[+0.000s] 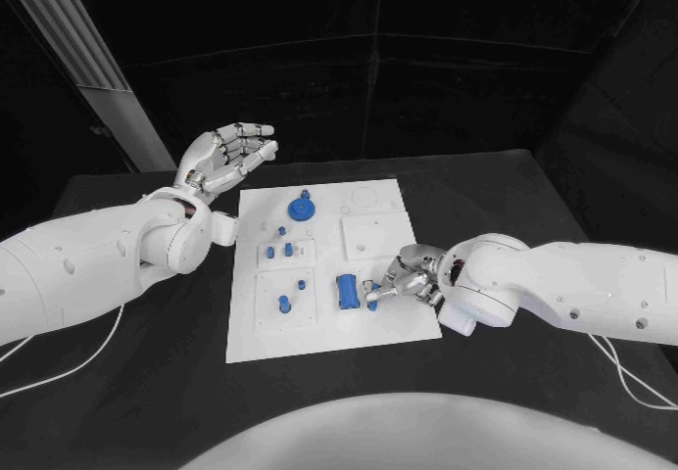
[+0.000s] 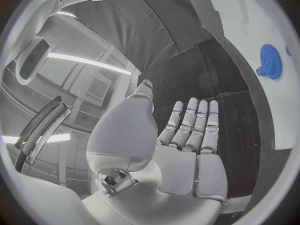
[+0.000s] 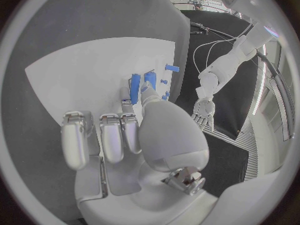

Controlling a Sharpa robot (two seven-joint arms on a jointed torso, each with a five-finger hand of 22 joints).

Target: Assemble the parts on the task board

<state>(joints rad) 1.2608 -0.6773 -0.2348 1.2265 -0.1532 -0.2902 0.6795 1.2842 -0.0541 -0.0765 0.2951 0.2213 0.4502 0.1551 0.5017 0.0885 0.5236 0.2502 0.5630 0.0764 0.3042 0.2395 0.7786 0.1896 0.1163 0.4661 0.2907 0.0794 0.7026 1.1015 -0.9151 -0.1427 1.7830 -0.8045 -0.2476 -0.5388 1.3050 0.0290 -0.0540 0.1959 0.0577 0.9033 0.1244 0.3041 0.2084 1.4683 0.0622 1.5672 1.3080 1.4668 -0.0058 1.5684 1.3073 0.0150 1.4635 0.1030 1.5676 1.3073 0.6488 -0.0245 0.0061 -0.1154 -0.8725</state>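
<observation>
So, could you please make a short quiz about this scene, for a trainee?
1. True or false: the left hand holds a part.
2. Which hand is over the task board? A) left B) right C) both
3. Fill in: the blue gear stands at the board's ___ end, seen from the robot.

Key: 1. False, it is open, off the board. 2. B, the right hand, fingertips by the blue block. 3. Far.

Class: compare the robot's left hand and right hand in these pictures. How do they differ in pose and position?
The left robot hand is raised beside the task board, palm sideways, fingers spread, empty. The right robot hand is lowered over the board, fingertips at the blue parts. Both are silver hands on white arms.
</observation>
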